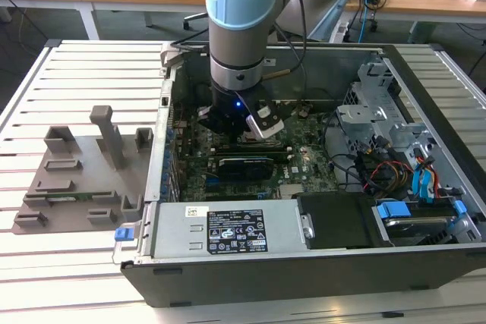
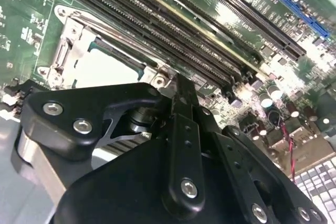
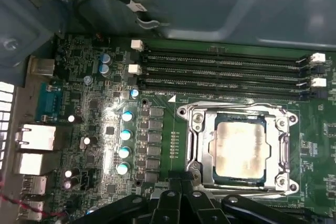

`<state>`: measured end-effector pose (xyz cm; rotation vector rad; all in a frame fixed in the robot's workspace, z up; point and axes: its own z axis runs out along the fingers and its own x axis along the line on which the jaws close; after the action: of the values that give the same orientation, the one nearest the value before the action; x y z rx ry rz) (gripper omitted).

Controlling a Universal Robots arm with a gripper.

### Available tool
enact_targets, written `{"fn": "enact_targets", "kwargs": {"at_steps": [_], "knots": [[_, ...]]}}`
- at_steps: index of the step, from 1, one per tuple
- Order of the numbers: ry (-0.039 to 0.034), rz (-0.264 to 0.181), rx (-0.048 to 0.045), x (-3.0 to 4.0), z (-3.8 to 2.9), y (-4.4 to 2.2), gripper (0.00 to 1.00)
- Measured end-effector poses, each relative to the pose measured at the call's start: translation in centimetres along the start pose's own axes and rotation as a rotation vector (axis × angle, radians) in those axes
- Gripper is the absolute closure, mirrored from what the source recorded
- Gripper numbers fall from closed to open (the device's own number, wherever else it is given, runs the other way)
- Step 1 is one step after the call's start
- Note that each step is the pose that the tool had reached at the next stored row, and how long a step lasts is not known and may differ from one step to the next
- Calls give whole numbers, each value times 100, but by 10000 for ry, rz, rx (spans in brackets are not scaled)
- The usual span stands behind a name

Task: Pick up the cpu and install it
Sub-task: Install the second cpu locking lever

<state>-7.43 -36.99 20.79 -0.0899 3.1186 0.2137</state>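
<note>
The cpu, a silvery square chip, lies flat inside the silver metal socket frame on the green motherboard. It shows as a bright white plate in the second wrist view, just beyond the gripper's black linkage. My gripper hovers low beside the socket's edge, shut, with nothing between its fingers. In the exterior view the gripper hangs down inside the open computer case, over the board.
Long memory slots run beside the socket. A grey plastic tray with upright blocks lies on the slatted table at the exterior view's left. A power supply, drive cages and cables crowd the case.
</note>
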Motion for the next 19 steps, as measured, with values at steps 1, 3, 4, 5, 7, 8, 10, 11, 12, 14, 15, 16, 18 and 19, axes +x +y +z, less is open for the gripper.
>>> {"fn": "enact_targets", "kwargs": {"at_steps": [1, 3, 4, 5, 7, 8, 10, 11, 12, 14, 15, 16, 18, 19], "knots": [[5, -1, 79, -16, -9, 19, 89], [28, -4, 424, -77, -2, 72, 89], [36, -7, 544, -111, 3, 103, 89], [42, -6, 612, -135, 7, 127, 89], [56, -7, 687, -186, 14, 173, 89], [66, -5, 707, -215, 18, 194, 89], [120, -1, 796, -358, 34, 290, 89], [142, 1, 832, -406, 38, 321, 89], [155, 2, 853, -438, 42, 341, 89], [178, 3, 975, -506, 47, 393, 89], [188, 3, 1095, -509, 16, 406, 89], [188, 1, 1109, -511, -3, 411, 89], [189, 2, 1142, -513, -95, 430, 89], [190, 2, 1171, -514, -151, 440, 89]]}}
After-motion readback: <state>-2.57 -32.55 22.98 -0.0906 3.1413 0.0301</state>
